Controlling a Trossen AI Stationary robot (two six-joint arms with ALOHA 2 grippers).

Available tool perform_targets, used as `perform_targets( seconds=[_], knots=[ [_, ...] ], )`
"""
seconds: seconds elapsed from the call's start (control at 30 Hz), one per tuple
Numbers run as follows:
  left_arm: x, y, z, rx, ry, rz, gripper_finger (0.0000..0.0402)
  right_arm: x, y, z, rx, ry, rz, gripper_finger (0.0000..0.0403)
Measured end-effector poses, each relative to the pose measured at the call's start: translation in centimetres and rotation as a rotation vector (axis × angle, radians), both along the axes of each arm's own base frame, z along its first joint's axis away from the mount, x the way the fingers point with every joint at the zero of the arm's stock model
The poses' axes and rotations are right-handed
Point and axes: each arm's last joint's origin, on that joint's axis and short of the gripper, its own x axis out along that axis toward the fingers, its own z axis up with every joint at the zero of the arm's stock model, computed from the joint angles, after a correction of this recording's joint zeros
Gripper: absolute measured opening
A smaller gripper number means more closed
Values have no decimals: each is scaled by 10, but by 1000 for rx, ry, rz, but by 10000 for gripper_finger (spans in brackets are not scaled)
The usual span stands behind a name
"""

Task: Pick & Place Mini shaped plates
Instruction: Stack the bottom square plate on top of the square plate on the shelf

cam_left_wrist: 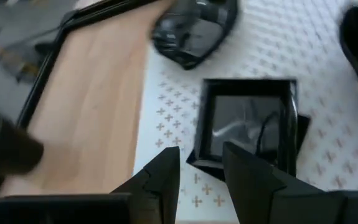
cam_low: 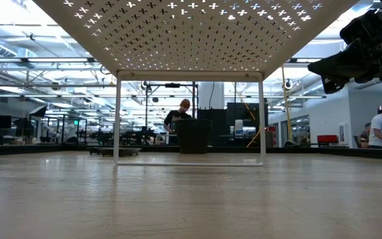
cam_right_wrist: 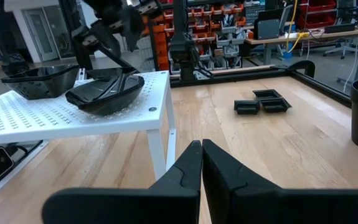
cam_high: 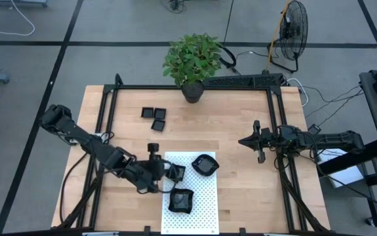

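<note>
Now the left gripper (cam_high: 168,172) hovers at the edge of the white dotted mat (cam_high: 204,196), fingers (cam_left_wrist: 166,177) parted, holding nothing. Just ahead of its fingertips lies a square plate (cam_left_wrist: 248,121), askew on another square plate. Beyond it sits a rounded plate (cam_left_wrist: 194,28), and another plate (cam_high: 181,200) beside. Three more plates (cam_high: 155,117) lie close together on the table (cam_high: 240,177). Off to the side, the right gripper (cam_high: 258,141) waits above the wood, fingers closed and empty.

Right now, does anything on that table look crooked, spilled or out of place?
Nothing looks spilled or broken. The only untidy bit: the square plate by the left gripper sits at the white dotted stand's left edge, askew on another square plate. Three more small plates wait in a loose cluster near the potted plant.
</note>
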Motion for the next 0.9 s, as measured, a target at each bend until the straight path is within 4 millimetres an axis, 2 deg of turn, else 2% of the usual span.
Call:
perform_targets(
  seconds=[0.17,0.33,0.53,0.73,0.9],
  knots=[
    [11,12,0,59,64,-221,127,0,0,0,0,0,0,0],
    [22,36,15,-15,-2,-360,127,0,0,0,0,0,0,0],
    [27,66,16,-129,31,-480,126,0,0,0,0,0,0,0],
    [35,89,13,-186,38,-458,126,0,0,0,0,0,1,0],
    [38,99,10,-227,45,-438,126,0,0,0,0,0,1,0]
  ],
)
